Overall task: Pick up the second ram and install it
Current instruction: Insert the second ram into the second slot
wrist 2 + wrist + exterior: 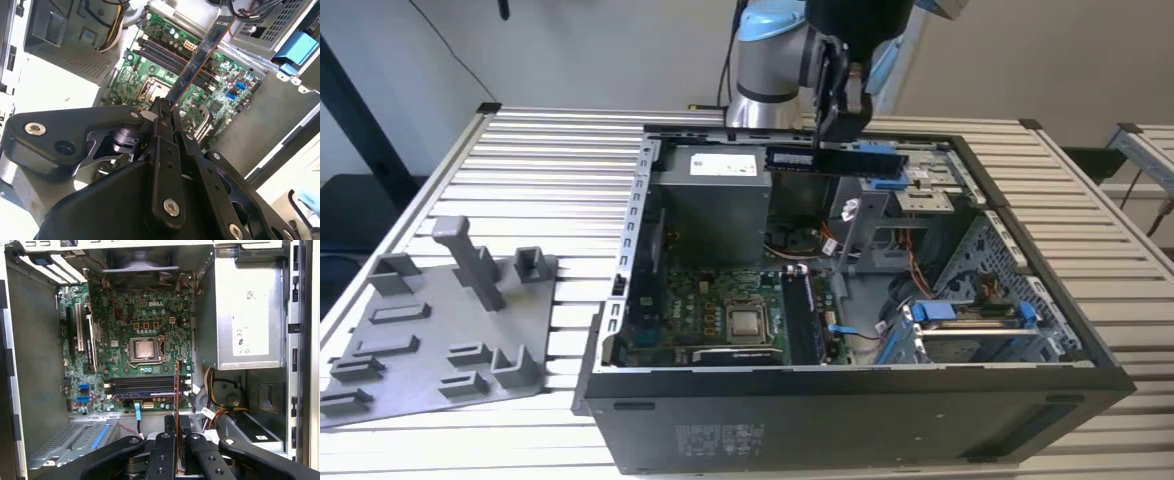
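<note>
Gripper (162,112) nearest: it is pinched shut near the middle of the second ram (200,57), and the stick juts free on both sides of the jaws; nothing else touches it.

Judging by its build, the stick should be light and stiff but brittle; it is thin enough to crack if twisted, and its contact edge is best left untouched. The short ends and the bare long edge look like the right places to hold. Gripped near the middle as it is, the stick may tilt or slip under any sideways push.

It is a long, flat, dark green-blue board; in the first wrist view it shows edge-on as a thin coppery line, and in the second wrist view one dark face shows beside that bright edge.

Beyond it lies the motherboard (125,320), with the dark memory slots (145,386) beside the processor socket (145,349) and the grey power supply (250,315) alongside.

In the exterior view the ram hangs level above the twelve o'clock end of the open computer case (854,420), with the slots toward six o'clock from it; the grey holder tray (414,390) sits at nine o'clock of the case on the slatted table (547,150).
</note>
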`<state>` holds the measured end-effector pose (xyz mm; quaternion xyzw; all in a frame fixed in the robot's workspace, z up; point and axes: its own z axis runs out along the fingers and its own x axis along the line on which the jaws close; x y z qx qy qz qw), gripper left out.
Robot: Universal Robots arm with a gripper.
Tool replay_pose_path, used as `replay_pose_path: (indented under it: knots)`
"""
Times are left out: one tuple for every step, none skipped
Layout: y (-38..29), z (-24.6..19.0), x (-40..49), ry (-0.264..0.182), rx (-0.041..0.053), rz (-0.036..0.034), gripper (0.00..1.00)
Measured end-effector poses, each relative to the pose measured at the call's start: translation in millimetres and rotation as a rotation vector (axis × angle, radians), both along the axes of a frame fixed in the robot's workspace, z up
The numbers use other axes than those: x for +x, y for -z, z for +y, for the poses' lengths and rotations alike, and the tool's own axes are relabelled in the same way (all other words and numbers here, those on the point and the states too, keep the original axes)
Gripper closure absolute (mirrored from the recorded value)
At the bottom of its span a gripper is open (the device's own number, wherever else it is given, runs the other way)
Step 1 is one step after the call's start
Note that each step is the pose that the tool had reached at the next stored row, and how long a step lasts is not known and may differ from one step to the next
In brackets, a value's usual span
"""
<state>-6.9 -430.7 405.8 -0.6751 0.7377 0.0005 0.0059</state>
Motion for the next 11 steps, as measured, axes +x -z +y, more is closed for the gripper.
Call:
replay_pose_path:
  knots:
    - [0.0, 0.0, 0.0, 0.008, -0.0001, 0.0, 0.86]
    - [0.0, 0.0, 0.0, 0.013, 0.0, 0.0, 0.86]
    - [0.0, 0.0, 0.0, 0.018, 0.0, 0.0, 0.86]
    - [0.0, 0.0, 0.0, 0.023, 0.0, 0.0, 0.86]
    - [0.0, 0.0, 0.0, 0.028, 0.0, 0.0, 0.86]
    - [0.0, 0.0, 0.0, 0.032, 0.0, 0.0, 0.86]
    - [0.1, 0.0, 0.0, 0.036, 0.0, 0.0, 0.86]
    - [0.1, 0.0, 0.0, 0.041, 0.0, 0.0, 0.86]
    - [0.1, 0.0, 0.0, 0.046, 0.0, 0.0, 0.86]
    - [0.1, 0.0, 0.0, 0.05, -0.0001, 0.0, 0.86]
    - [0.1, 0.0, 0.0, 0.06, -0.0001, 0.0, 0.86]
